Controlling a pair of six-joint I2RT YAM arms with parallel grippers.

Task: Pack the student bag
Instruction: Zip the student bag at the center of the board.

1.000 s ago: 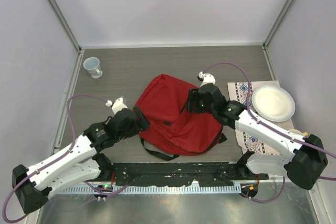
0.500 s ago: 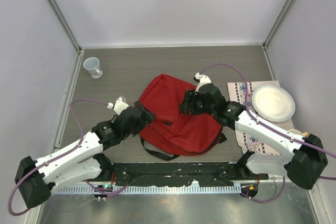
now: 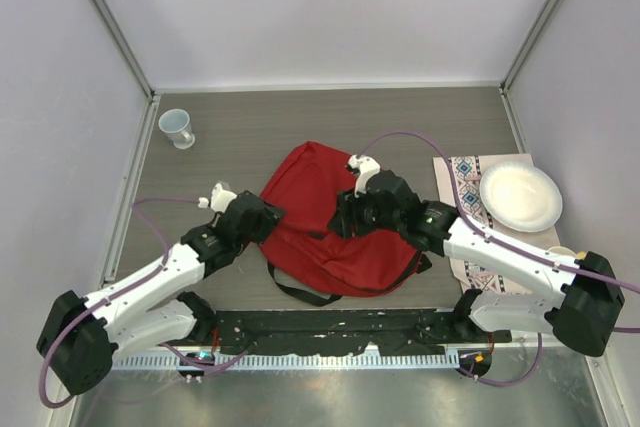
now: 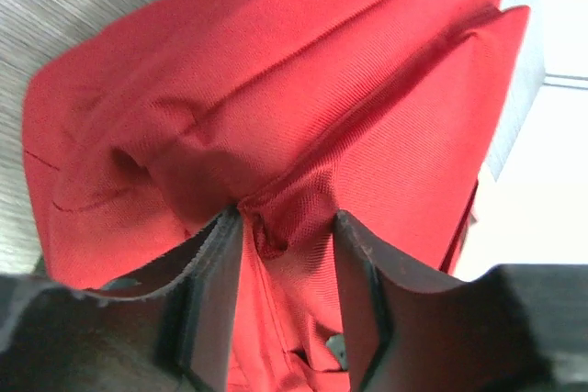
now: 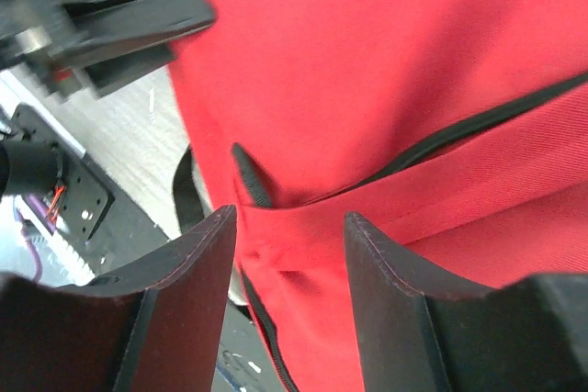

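Note:
The student bag (image 3: 330, 232) is a red backpack lying flat in the middle of the table, with black straps at its near edge. My left gripper (image 3: 268, 217) is at the bag's left edge. In the left wrist view its jaws (image 4: 287, 227) press on a raised, puckered fold of red fabric (image 4: 276, 218). My right gripper (image 3: 342, 219) is over the bag's middle. In the right wrist view it (image 5: 289, 227) is open, straddling the edge of a red flap (image 5: 303, 218) beside a black zipper line (image 5: 478, 130), not clamping it.
A white cup (image 3: 178, 128) stands at the far left. A white plate (image 3: 520, 197) lies on a patterned mat (image 3: 468, 212) at the right. A black rail (image 3: 330, 325) runs along the near edge. Walls close in on three sides.
My right gripper has moved left and nearer across the bag. My left gripper has reached the bag's left edge and turned, and now has fabric between its fingers.

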